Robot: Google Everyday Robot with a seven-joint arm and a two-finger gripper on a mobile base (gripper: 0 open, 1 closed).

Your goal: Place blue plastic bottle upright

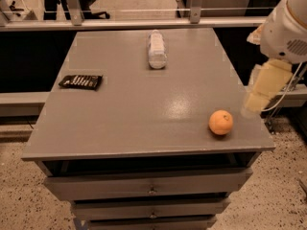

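The blue plastic bottle (157, 50) lies on its side at the far middle of the grey table (134, 109), its length running front to back. It is clear plastic with a pale label. My gripper (254, 104) hangs from the white arm at the right edge of the table, pointing down. It is just right of and above an orange (221, 122). It is far from the bottle and holds nothing that I can see.
A dark snack packet (80, 81) lies at the table's left side. The orange sits near the front right corner. Drawers (151, 188) are below the tabletop. A railing (129, 23) runs behind the table.
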